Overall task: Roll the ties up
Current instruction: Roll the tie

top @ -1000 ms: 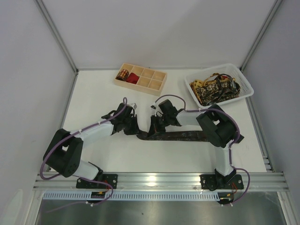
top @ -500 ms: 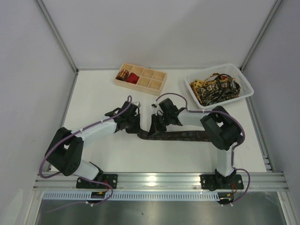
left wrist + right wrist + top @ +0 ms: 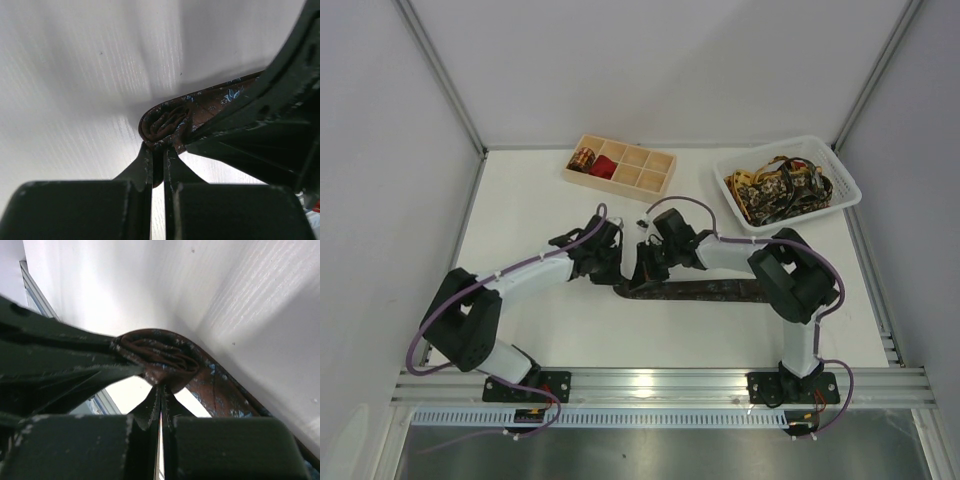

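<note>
Well beyond the tie (image 3: 710, 290), wooden tray (image 3: 648, 179), basket (image 3: 844, 176).

— How are the arms set?
— Both reach forward and bend inward. The left end effector (image 3: 607, 262) meets the right end effector (image 3: 645, 265) tip to tip, just to its right.
— And the fingers?
— Pressed together on each, nipping the coiled tie (image 3: 167, 122).

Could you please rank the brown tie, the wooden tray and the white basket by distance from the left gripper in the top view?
1. The brown tie: its end held by the left gripper, mid-table.
2. The wooden tray: beyond it, far side.
3. The white basket: far right corner.
</note>
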